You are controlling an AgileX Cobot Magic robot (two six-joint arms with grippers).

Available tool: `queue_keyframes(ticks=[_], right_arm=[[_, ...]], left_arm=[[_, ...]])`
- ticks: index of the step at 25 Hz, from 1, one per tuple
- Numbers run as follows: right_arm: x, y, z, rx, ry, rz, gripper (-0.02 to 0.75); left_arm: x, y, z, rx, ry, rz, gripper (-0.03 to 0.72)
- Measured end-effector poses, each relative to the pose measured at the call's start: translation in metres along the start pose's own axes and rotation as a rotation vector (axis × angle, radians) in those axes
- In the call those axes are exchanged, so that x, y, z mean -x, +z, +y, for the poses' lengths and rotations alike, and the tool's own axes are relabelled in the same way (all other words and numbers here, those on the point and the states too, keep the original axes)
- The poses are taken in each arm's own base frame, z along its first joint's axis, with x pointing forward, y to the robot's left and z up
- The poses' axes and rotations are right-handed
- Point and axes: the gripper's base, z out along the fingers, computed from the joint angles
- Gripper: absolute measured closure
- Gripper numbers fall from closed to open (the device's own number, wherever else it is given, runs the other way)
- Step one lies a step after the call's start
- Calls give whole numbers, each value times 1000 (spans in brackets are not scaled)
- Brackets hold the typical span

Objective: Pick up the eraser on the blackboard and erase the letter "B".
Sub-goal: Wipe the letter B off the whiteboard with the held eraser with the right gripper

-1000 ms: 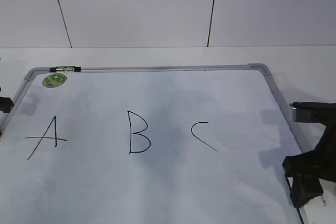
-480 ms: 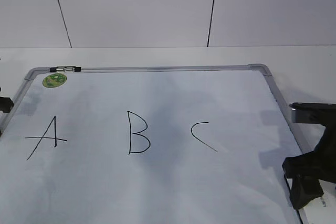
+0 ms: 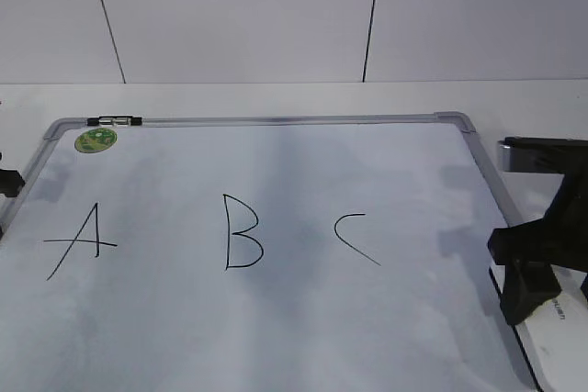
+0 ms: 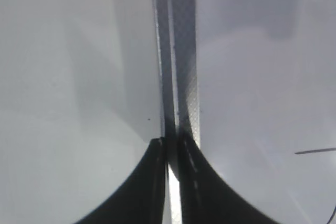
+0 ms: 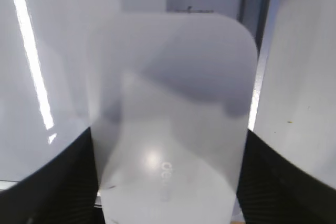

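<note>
At the right edge of the exterior view, the right claw (image 3: 533, 296) stands over the eraser (image 3: 551, 341), whose white top shows just below and behind the dark fingers, at the lower right corner of the blackboard (image 3: 276, 122). Well to the left of that claw, on the board face, the letter "B" (image 3: 242, 232) stands intact, with the "C" (image 3: 354, 238) between it and the claw and the "A" (image 3: 81, 241) farther left. A round green sticker (image 3: 95, 140) sits at the board's far left corner. The left claw (image 3: 7, 183) shows only as a dark sliver at the left margin.

Left wrist view: the left claw (image 4: 173, 182) is narrow, its fingers almost together, poised over the grey frame strip (image 4: 181, 77) that runs straight ahead of it; a thin black stroke (image 4: 315, 151) lies to its right.

Right wrist view: the right claw (image 5: 168, 182) is spread wide, one finger (image 5: 63, 182) on each long side of the eraser (image 5: 173, 119). The fingers press the eraser. Faint grey lettering (image 5: 167, 170) marks the glossy top between them.
</note>
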Motion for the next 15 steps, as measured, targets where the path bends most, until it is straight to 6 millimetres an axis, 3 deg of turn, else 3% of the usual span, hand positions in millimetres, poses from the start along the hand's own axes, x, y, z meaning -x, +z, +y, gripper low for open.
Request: queue_keyframes(ticks=[6, 15], right_arm=[[11, -25, 5, 10, -14, -38, 218], [38, -91, 28, 69, -69, -232, 218]], left_arm=[[0, 0, 0, -1, -1, 0, 654], [0, 0, 0, -3, -2, 0, 654]])
